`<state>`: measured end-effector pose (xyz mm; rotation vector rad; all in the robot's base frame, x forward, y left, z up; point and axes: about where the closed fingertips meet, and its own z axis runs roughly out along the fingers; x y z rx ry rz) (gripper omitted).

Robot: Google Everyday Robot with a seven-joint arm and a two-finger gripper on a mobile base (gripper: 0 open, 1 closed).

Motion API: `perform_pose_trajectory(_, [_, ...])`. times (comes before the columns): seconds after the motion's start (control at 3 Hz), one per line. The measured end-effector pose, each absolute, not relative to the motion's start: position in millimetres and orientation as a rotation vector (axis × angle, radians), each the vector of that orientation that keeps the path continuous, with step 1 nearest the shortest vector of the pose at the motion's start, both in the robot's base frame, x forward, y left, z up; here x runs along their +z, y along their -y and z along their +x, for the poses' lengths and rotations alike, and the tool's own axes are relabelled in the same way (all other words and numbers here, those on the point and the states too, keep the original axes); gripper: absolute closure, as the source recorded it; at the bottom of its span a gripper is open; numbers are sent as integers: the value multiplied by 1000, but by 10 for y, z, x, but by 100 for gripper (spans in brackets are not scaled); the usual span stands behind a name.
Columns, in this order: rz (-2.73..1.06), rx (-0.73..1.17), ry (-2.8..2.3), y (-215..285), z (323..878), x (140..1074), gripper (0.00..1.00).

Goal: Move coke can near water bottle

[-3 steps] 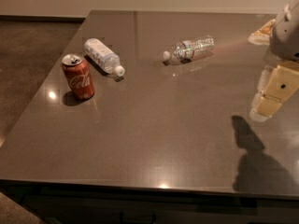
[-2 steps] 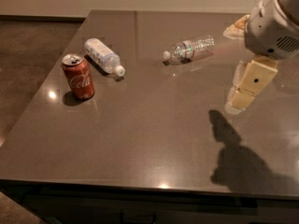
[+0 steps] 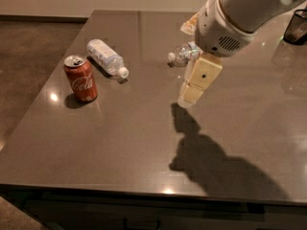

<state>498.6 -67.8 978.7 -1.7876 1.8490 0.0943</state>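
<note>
Coke can (image 3: 80, 79): red, white script, silver top. Upright, well left of gripper (image 3: 187, 65) and outside its spread jaws. Water bottle (image 3: 184, 53): clear, crinkled, small white cap. Lying on side, cap pointing toward can. Appears in gap between jaws, far end hidden behind gripper; contact cannot be told. 2 items well apart.

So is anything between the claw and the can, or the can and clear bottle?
Only bare table lies between the gripper, at mid-table, and the coke can. The white-labelled bottle lies behind the can; its cap end comes close to the straight route to the water bottle.
</note>
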Motion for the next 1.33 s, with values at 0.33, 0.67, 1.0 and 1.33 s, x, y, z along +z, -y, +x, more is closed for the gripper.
perform_pose_trajectory(0.33, [-1785,156,-1815,156,5231,9739,0])
perform_pose_trajectory(0.67, [-1793,209,-1807,-143,5348,9685,0])
perform_pose_trajectory(1.0, [-1804,284,-1801,-500,5399,9590,0])
perform_pose_trajectory(1.33, [-1808,317,-1791,-823,5430,9487,0])
